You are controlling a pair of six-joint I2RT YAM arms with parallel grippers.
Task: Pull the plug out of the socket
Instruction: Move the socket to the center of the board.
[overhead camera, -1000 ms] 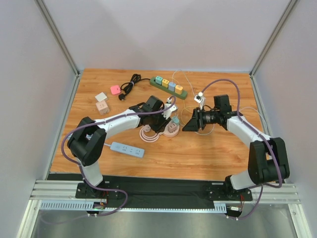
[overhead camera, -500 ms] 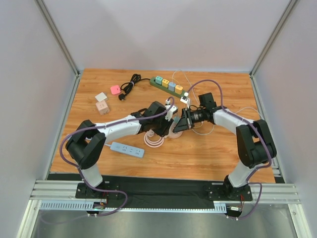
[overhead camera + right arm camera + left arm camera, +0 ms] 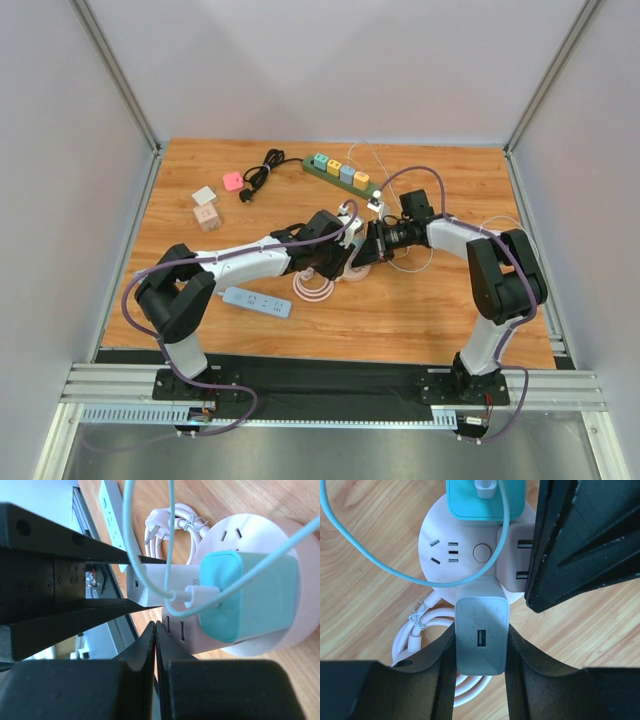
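So, left gripper was clamped on the white square USB charger plug, one finger flat against each side of it. That plug stood on the rim of the round pale-pink plastic socket hub, on the side facing the left arm, with its USB port pointing up at the wrist camera. Couldn't tell whether it was fully seated.

Right gripper was closed tight with nothing between its fingers. Its tip sat low, just beside the hub and close to the held plug. Contact with either couldn't be judged.

Other items, all relative to the hub:
- teal square adapter plugged in on the rim opposite the held plug, with a white USB connector in it
- pale-blue cable ran from that connector and looped across the hub's face and off its edge
- second white adapter plugged in between the teal one and the held plug, partly hidden by the right gripper
- white coiled cord lay just beside the hub, next to the held plug

Hub rested on the wooden tabletop.
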